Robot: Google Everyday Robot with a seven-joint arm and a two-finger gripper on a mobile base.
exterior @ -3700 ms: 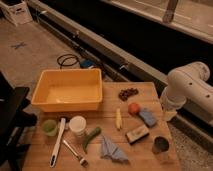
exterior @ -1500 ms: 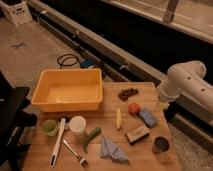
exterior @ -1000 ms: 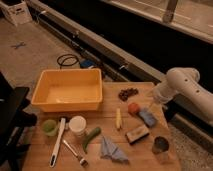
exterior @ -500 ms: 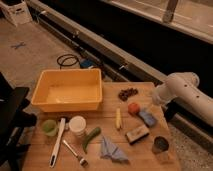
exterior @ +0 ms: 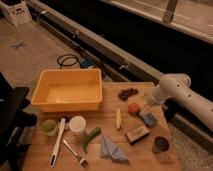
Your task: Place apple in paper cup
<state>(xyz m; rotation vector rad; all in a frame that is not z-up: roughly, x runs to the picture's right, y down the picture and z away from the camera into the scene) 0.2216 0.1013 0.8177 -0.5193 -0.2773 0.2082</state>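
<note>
The apple (exterior: 133,108) is a small orange-red fruit lying on the wooden table (exterior: 150,162), right of centre. The paper cup (exterior: 77,125) is short and white and stands upright near the front left, well apart from the apple. My gripper (exterior: 148,103) hangs at the end of the white arm (exterior: 180,92), which comes in from the right. The gripper is just right of the apple and slightly above it, over the table's right side.
A yellow bin (exterior: 67,90) sits at the back left. Dark grapes (exterior: 128,93) lie behind the apple. A banana (exterior: 118,119), blue block (exterior: 148,119), sponge (exterior: 136,133), dark metal cup (exterior: 160,145), blue cloth (exterior: 111,149), green vegetable (exterior: 91,137), green cup (exterior: 49,127) and utensils (exterior: 57,142) crowd the front.
The arm has swung left and down from the table's right edge, bringing the gripper close to the apple. Nothing on the table has moved.
</note>
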